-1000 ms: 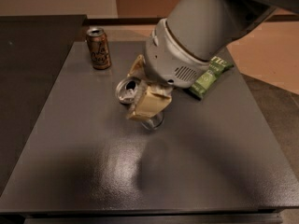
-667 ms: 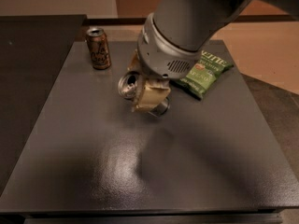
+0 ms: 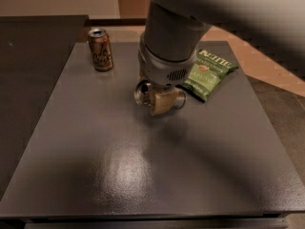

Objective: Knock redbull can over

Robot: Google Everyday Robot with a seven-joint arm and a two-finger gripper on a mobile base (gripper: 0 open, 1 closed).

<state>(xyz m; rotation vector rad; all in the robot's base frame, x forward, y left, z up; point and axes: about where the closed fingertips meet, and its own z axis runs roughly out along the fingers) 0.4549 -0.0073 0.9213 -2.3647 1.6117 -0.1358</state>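
Observation:
The redbull can (image 3: 141, 92) shows as a round silver top facing left and toward the camera, so it is tilted well off upright, near the table's middle. Most of its body is hidden behind my gripper (image 3: 162, 101), whose tan end sits right against the can, under the big grey arm coming in from the upper right. The can is held in the gripper, not lying on the table.
A brown can with cursive script (image 3: 100, 49) stands upright at the far left of the dark grey table (image 3: 119, 175). A green chips bag (image 3: 207, 73) lies just right of the arm. The table's edges drop off at left and right.
The arm and gripper have moved toward the far side of the table, and the silver can top has moved with them. More of the green bag shows now.

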